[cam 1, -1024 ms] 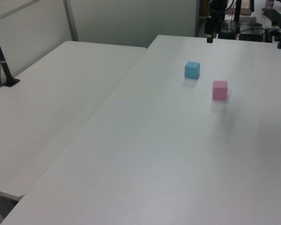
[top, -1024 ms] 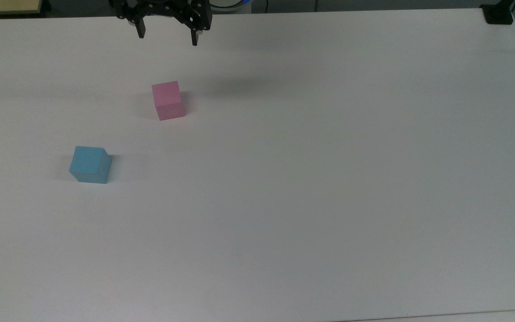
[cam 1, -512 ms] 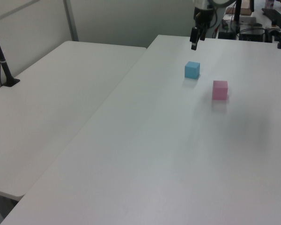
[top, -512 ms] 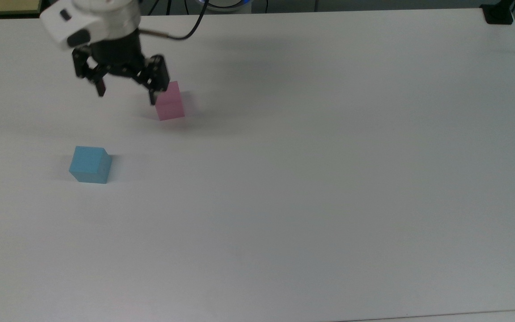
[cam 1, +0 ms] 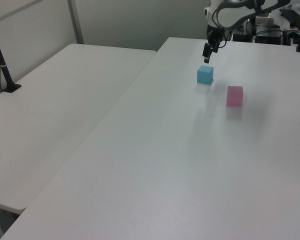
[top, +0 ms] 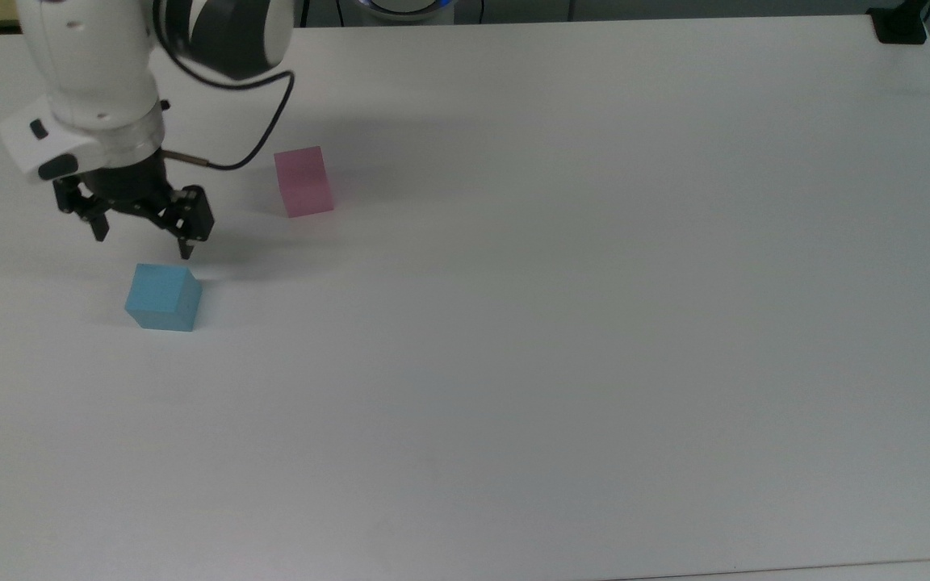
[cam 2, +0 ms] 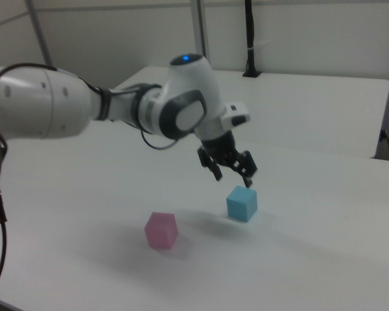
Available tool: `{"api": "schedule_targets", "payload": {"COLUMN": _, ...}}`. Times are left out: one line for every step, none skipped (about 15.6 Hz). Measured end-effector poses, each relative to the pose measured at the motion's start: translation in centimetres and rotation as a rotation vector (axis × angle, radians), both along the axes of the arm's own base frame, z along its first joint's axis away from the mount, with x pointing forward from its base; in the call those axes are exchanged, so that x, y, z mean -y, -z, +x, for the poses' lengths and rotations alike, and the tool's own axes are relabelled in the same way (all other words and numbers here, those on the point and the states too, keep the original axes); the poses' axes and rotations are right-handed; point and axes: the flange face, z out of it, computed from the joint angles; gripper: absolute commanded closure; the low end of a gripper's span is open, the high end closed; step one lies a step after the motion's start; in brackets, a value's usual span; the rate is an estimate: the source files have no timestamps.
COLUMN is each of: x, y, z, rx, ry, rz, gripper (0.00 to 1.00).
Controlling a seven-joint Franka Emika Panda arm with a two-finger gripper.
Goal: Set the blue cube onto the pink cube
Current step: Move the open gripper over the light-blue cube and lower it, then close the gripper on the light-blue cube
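1. Gripper (top: 142,232): the jaws stand wide apart and hold nothing. In the top view it hangs just above and slightly behind the blue cube (top: 163,297), fingers pointing down. The right view puts one fingertip close over the cube's top edge; contact looks unlikely, but you cannot confirm the gap from that angle.

2. What changed: a second ago the gripper sat at the table's far edge. Half a second ago it was passing beside the pink cube (top: 303,181). It has since crossed toward the top view's left and dropped lower. The jaw spread looks the same across all three moments.

3. Blue cube: it rests flat on the table (top: 594,323), in the same spot as before, untouched. In the left view the gripper (cam 1: 207,52) sits directly above the cube (cam 1: 205,75).

4. Pink cube: it stands well apart from the blue cube, toward the top view's upper right, unmoved. In the right view it lies to the left of the blue cube (cam 2: 241,203), with bare table between them.

5. Meaning for the task: judge this as the end of the approach. Nothing is grasped or stacked yet. Expect a short forward shift to centre over the blue cube, then a descent until the fingers straddle it.

6. Risk: if the descent starts off-centre, a fingertip may land on the cube's top or push it aside.
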Motion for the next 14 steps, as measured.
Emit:
{"api": "schedule_targets", "payload": {"x": 0.8, "y": 1.1, "z": 0.1, "rx": 0.0, "ry": -0.004, "rz": -0.012, "gripper": 0.0}}
{"api": "schedule_targets", "payload": {"x": 1.3, "y": 2.2, "z": 0.3, "rx": -0.001, "ry": -0.008, "rz": -0.02, "gripper": 0.0}}
{"api": "schedule_targets", "payload": {"x": 1.4, "y": 3.8, "z": 0.6, "rx": -0.002, "ry": -0.012, "rz": -0.026, "gripper": 0.0}}
{"api": "schedule_targets", "payload": {"x": 1.4, "y": 4.7, "z": 0.9, "rx": -0.003, "ry": -0.015, "rz": -0.029, "gripper": 0.0}}
{"api": "schedule_targets", "payload": {"x": 1.2, "y": 5.4, "z": 1.1, "rx": -0.003, "ry": -0.019, "rz": -0.03, "gripper": 0.0}}
{"api": "schedule_targets", "payload": {"x": 1.1, "y": 6.0, "z": 1.3, "rx": -0.005, "ry": -0.023, "rz": -0.031, "gripper": 0.0}}
{"api": "schedule_targets", "payload": {"x": 0.9, "y": 6.4, "z": 1.4, "rx": -0.002, "ry": -0.024, "rz": -0.031, "gripper": 0.0}}
{"api": "schedule_targets", "payload": {"x": 0.7, "y": 6.7, "z": 1.6, "rx": 0.008, "ry": -0.02, "rz": -0.03, "gripper": 0.0}}
{"api": "schedule_targets", "payload": {"x": 0.5, "y": 6.8, "z": 1.9, "rx": 0.023, "ry": -0.013, "rz": -0.029, "gripper": 0.0}}
{"api": "schedule_targets", "payload": {"x": 0.3, "y": 7.0, "z": 2.0, "rx": 0.032, "ry": -0.012, "rz": -0.031, "gripper": 0.0}}
{"api": "schedule_targets", "payload": {"x": 0.2, "y": 7.1, "z": 2.1, "rx": 0.035, "ry": -0.009, "rz": -0.03, "gripper": 0.0}}
{"api": "schedule_targets", "payload": {"x": 0.2, "y": 7.1, "z": 2.1, "rx": 0.036, "ry": -0.005, "rz": -0.03, "gripper": 0.01}}
{"api": "schedule_targets", "payload": {"x": 0.3, "y": 7.2, "z": 2.1, "rx": 0.036, "ry": -0.003, "rz": -0.029, "gripper": 0.18}}
{"api": "schedule_targets", "payload": {"x": 0.3, "y": 7.2, "z": 2.1, "rx": 0.036, "ry": -0.001, "rz": -0.029, "gripper": 0.38}}
